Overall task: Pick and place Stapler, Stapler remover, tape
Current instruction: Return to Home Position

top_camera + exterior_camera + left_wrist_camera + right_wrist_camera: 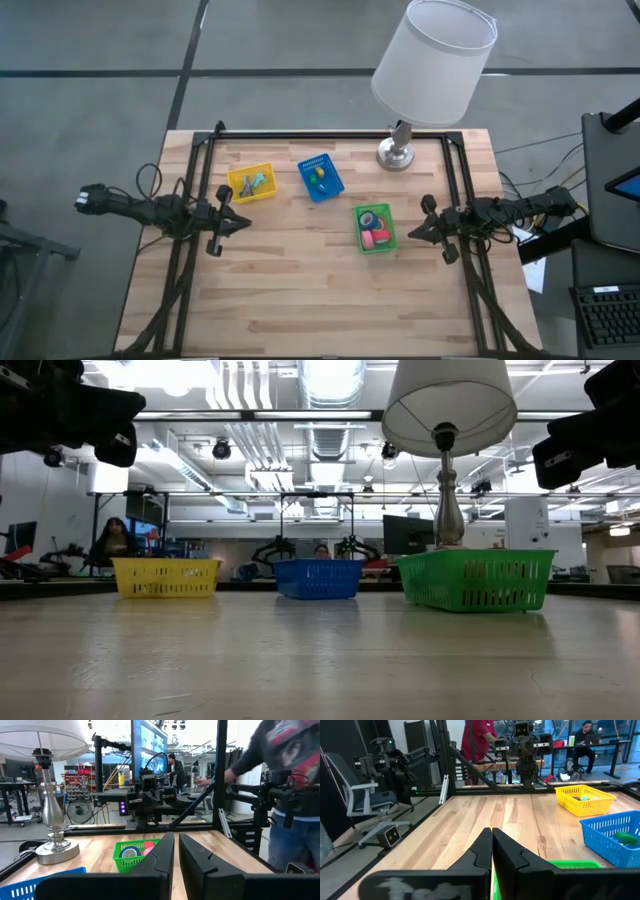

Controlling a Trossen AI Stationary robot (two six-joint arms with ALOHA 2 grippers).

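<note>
Left end effector (238, 222), right end effector (417, 232) seemingly closed, empty; tape (372, 222) in green bin (392, 229).

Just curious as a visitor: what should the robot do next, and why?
Probably park both arms: the tape rolls lie in the green bin, and the left gripper and right gripper hang shut and empty at the table edges.

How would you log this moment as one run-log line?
left gripper: shut, empty | right gripper: shut, empty | tape rolls: inside green bin
</note>
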